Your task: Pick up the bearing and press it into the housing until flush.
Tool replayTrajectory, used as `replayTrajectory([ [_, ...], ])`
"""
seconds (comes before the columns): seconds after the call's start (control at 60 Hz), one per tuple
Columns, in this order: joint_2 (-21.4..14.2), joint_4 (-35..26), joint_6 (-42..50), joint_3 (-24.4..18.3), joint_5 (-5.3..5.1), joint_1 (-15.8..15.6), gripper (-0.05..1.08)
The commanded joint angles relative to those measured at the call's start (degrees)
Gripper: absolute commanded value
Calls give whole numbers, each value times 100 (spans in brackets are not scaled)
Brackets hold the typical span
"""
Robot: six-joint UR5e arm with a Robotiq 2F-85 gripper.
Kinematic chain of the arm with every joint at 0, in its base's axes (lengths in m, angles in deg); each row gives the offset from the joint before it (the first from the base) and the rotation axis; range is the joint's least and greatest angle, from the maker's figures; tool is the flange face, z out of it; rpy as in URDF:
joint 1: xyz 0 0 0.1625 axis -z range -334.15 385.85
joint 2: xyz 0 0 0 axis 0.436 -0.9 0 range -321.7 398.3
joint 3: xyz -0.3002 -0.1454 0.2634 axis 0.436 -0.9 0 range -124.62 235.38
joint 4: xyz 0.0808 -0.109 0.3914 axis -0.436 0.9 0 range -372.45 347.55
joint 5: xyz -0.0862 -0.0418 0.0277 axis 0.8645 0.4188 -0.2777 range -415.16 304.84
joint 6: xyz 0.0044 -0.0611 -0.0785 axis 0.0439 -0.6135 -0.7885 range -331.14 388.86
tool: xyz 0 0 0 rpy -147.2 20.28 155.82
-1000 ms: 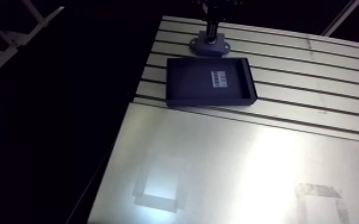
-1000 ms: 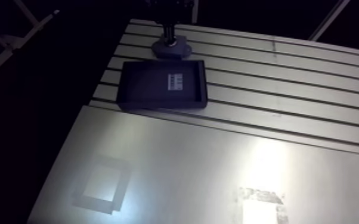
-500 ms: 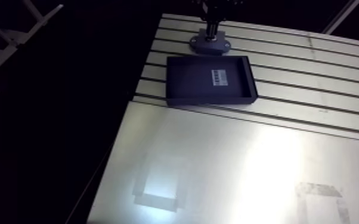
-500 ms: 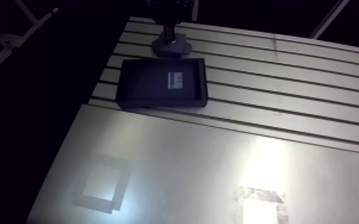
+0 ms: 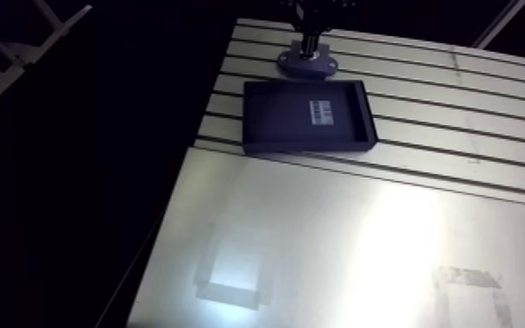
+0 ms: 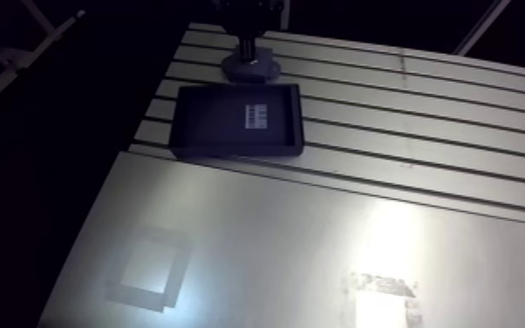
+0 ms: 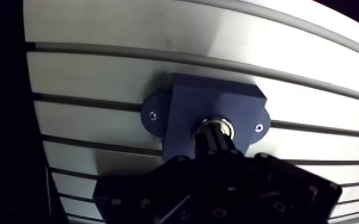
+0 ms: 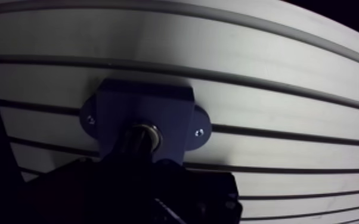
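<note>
My pincer (image 7: 214,140) is down on the bearing (image 7: 225,126), seated in the blue housing (image 7: 185,107) right under me, clamped or apart I can't tell; small steel ring, probably rigid and slick, grip outer rim.

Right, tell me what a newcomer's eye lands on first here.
The dark blue housing on the slotted table, with the gripper straight down over the metal bearing at its bore. In the arm view, a dark tray with a white label lies close beside the housing.
</note>
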Motion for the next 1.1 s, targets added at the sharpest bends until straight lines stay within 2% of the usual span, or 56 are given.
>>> replayTrajectory([
  [0.017,-1,8,0,-1,0,7,107],
  [1.1,-1,8,-9,35,0,0,107],
])
